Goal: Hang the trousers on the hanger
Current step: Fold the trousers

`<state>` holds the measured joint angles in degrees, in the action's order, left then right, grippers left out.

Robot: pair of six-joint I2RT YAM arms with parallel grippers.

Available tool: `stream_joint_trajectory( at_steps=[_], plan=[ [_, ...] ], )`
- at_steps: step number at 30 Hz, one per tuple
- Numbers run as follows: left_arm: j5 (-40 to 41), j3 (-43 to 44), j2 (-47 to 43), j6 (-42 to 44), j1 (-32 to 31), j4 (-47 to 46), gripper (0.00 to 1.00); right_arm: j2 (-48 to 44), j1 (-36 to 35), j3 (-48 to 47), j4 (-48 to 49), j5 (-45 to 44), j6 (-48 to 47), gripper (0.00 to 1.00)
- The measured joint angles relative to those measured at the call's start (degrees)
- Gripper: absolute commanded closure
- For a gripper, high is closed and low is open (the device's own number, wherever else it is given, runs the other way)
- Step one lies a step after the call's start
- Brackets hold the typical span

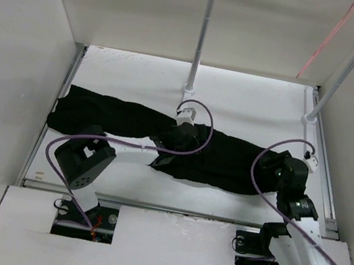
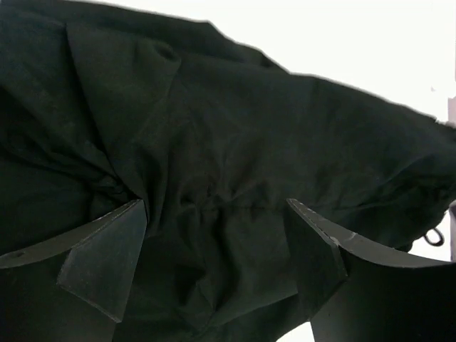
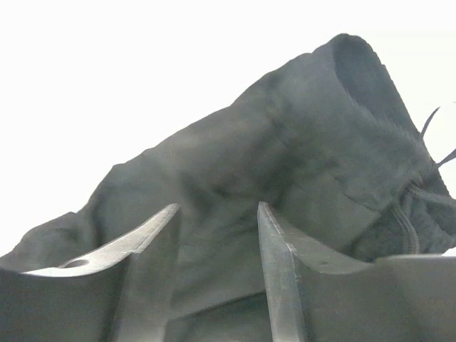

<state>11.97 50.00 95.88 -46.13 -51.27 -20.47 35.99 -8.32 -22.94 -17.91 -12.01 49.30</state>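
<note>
While the left gripper (image 2: 214, 214) hangs at centre frame, its two flat black fingers (image 2: 107, 249) spread wide over the folds and gripping nothing, the right gripper (image 3: 216, 214) sits half open, empty too, by the drawstring end. One pair of soft, creased black cloth trousers (image 1: 226, 162) sprawls across the white table (image 1: 252, 98). Beyond: two white upright poles (image 1: 204, 27). Upper right: one thin pale pink rod hanger (image 1: 326, 42).

Standing here I count one pair of black trousers (image 1: 124, 120), one pink hanger (image 1: 327, 39), two white poles (image 1: 204, 27) (image 1: 353, 61), two arms (image 1: 85, 164) (image 1: 300, 209), a left gripper (image 2: 214, 214) and a right gripper (image 3: 217, 206), and one worktop (image 1: 252, 98).
</note>
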Motion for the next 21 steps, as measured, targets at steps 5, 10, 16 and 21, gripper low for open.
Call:
stream_joint_trajectory(
  at_steps=[5, 10, 16, 21],
  plan=[
    [0.0, -3.0, -3.4, 0.0, 4.6, -3.4, 0.25, -4.4, 0.7, -1.8, -1.0, -1.8, -1.1, 0.42],
    [2.0, -11.0, -14.6, -1.0, 16.2, -5.4, 0.26, -1.9, 1.0, -2.1, -1.8, -2.2, -2.1, 0.75],
    [5.1, -17.5, -20.7, -4.9, 35.0, -7.1, 0.55, 0.3, -4.3, -3.9, -1.2, -2.5, -3.0, 0.81],
    [2.8, -18.1, -13.9, -10.0, 49.3, -7.1, 0.7, 7.3, -10.6, -4.0, 3.1, -2.5, -3.3, 0.77]
  ],
)
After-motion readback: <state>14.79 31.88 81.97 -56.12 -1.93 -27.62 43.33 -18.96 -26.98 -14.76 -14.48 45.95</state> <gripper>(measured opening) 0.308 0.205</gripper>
